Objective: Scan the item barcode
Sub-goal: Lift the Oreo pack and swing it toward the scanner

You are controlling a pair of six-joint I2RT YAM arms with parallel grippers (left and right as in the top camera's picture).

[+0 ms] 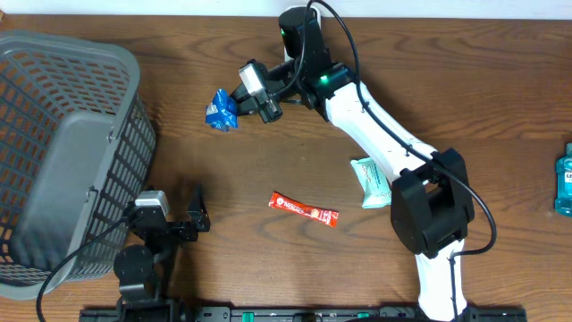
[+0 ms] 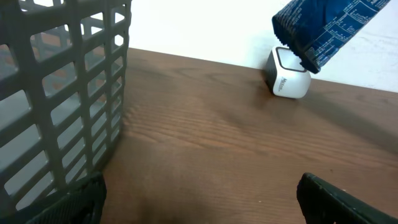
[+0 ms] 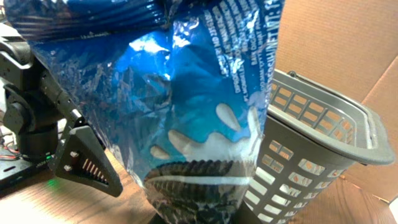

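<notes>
A blue cookie packet (image 1: pixel 221 109) hangs above the table at the back, with my right gripper (image 1: pixel 241 98) shut on its top edge. In the right wrist view the packet (image 3: pixel 186 106) fills most of the frame and covers the fingers. From the left wrist view the packet (image 2: pixel 323 28) hangs just above and in front of a small white cube scanner (image 2: pixel 289 81) at the table's far edge. My left gripper (image 2: pixel 202 208) hovers above the table's front left, next to the basket. It is open and holds nothing.
A grey mesh basket (image 1: pixel 54 152) takes up the left side, and its wall (image 2: pixel 62 93) is close to my left gripper. A red packet (image 1: pixel 304 209), a pale green packet (image 1: pixel 371 182) and a blue bottle (image 1: pixel 563 179) lie on the table.
</notes>
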